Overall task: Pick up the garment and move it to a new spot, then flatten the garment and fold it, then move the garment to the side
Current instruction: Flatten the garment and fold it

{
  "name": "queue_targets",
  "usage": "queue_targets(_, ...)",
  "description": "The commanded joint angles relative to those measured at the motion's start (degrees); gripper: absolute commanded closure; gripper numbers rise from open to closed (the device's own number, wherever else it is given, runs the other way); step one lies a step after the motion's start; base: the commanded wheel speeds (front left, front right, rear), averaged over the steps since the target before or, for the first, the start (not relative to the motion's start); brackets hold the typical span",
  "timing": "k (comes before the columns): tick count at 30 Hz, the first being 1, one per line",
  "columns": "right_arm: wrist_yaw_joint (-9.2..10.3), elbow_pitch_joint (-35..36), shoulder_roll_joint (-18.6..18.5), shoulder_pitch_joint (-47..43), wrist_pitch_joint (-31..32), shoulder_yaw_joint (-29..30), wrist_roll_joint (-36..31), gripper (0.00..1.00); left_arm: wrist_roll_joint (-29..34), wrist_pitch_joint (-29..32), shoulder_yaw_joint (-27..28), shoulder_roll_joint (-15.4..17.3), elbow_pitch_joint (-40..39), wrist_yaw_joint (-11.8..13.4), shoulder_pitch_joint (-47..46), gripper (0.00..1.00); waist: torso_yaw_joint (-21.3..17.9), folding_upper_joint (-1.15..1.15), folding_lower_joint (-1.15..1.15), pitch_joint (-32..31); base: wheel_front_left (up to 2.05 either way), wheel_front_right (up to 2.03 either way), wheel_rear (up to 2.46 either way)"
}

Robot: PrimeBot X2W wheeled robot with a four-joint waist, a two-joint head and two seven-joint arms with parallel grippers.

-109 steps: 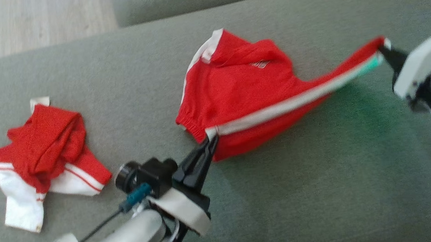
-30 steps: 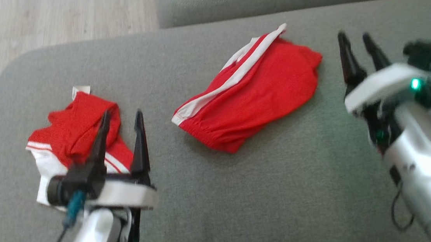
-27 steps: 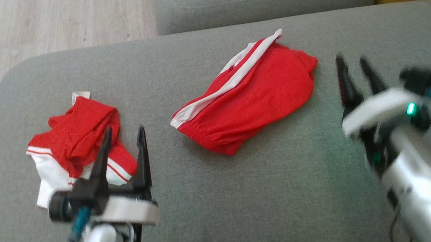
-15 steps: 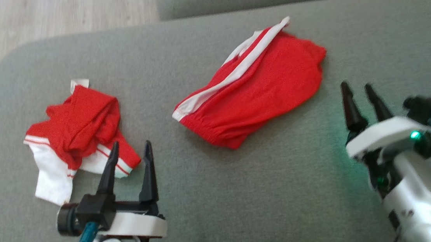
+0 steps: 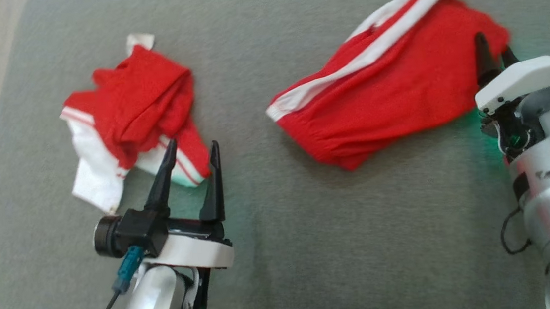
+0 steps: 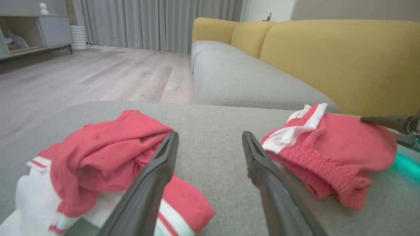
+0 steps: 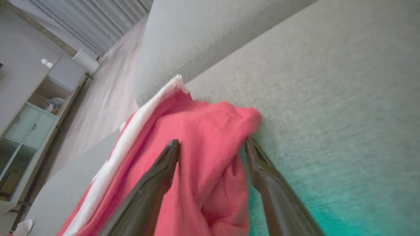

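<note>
I log folded red white-striped shorts [image 5: 389, 99], long axis near-left to far-right; right gripper [image 5: 494, 55] nearer, at right end, spread wide, empty; left gripper [image 5: 190, 154] likewise, well apart.

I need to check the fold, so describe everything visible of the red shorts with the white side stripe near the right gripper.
The red knit-looking shorts with a white side stripe lie folded into a compact, slightly lumpy bundle on the grey fabric sofa cushion. The gathered elastic waistband is at the end toward the robot's left, and the stripe runs along the far edge. The open right gripper straddles the right end; whether it touches the cloth is unclear.
</note>
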State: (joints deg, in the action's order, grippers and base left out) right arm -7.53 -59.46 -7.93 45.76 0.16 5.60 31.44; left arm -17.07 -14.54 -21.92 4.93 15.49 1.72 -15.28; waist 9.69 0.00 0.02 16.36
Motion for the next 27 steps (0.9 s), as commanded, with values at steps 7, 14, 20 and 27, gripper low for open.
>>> queue_targets(7,0.04,-8.99,-0.68,5.19,3.02,-0.25,-4.99,0.00,1.49,-0.46,3.54,-0.76,-1.05,-1.11,-2.71,0.00,3.34,0.00,-0.02,2.18,0.00,0.00,0.00)
queue_targets(14,0.04,-8.67,0.02,7.02,-1.33,-1.59,-5.85,1.00,2.31,-0.46,4.73,-1.40,-0.57,-1.61,-2.44,0.00,1.48,0.00,-0.02,1.67,0.00,0.00,0.00)
queue_targets(20,0.04,-4.07,-2.43,5.13,-4.63,-2.38,-2.94,1.00,2.68,-0.46,5.81,-1.70,-0.50,-2.23,-1.96,0.00,-1.65,0.00,-0.02,0.17,0.00,0.00,0.00)
queue_targets(27,0.04,-2.71,-8.69,0.04,-5.23,0.35,-0.33,1.00,3.23,-0.46,6.82,-1.91,-0.50,-2.70,-1.17,0.00,-4.81,0.00,-0.02,-1.93,0.00,0.00,0.00)
